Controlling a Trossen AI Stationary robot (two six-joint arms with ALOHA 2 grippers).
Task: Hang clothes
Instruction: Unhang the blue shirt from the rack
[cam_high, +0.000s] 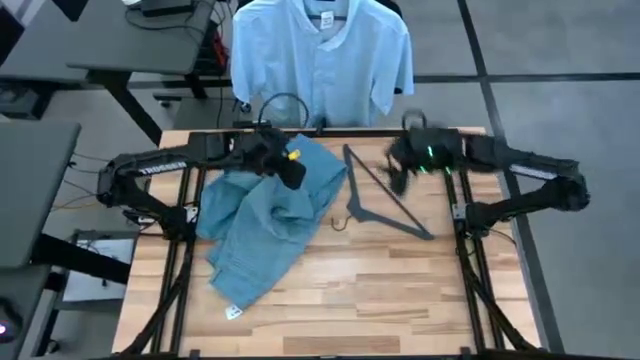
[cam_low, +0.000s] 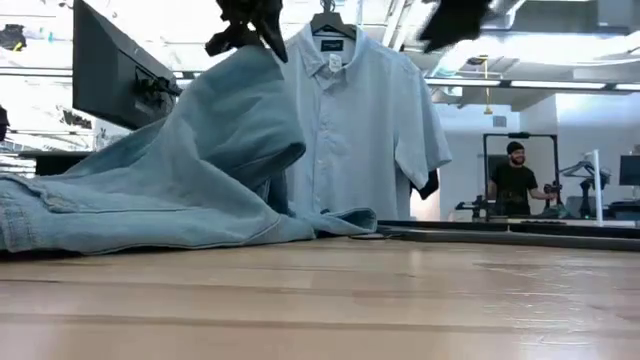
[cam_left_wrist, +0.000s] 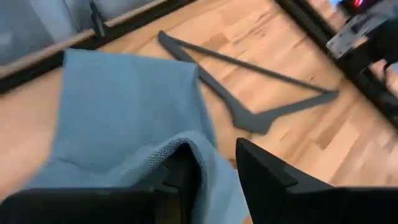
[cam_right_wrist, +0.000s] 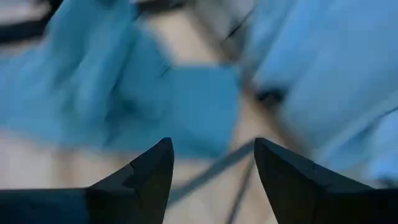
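The light blue jeans (cam_high: 255, 225) lie crumpled on the table's left half, with one part drawn up to my left gripper (cam_high: 288, 165), which is shut on them. A dark grey hanger (cam_high: 385, 195) lies flat on the table to their right. My right gripper (cam_high: 400, 175) hovers open over the hanger's far end, and nothing shows between its fingers (cam_right_wrist: 149, 174). The pale blue collared shirt (cam_high: 320, 55) hangs on a hanger beyond the table's far edge. My left gripper pinches a bunched fold of the jeans (cam_left_wrist: 200, 158) between its two fingers, coming from above and slanting down. How many layers it has, I cannot tell. The held part (cam_low: 255, 75) is lifted clear; the rest slopes down and lies on the table (cam_low: 60, 215).
Bare wood fills the table's near half and right side (cam_high: 400, 290). Desks and a monitor stand beyond the table's left. A person stands far off in the room (cam_low: 515, 180).
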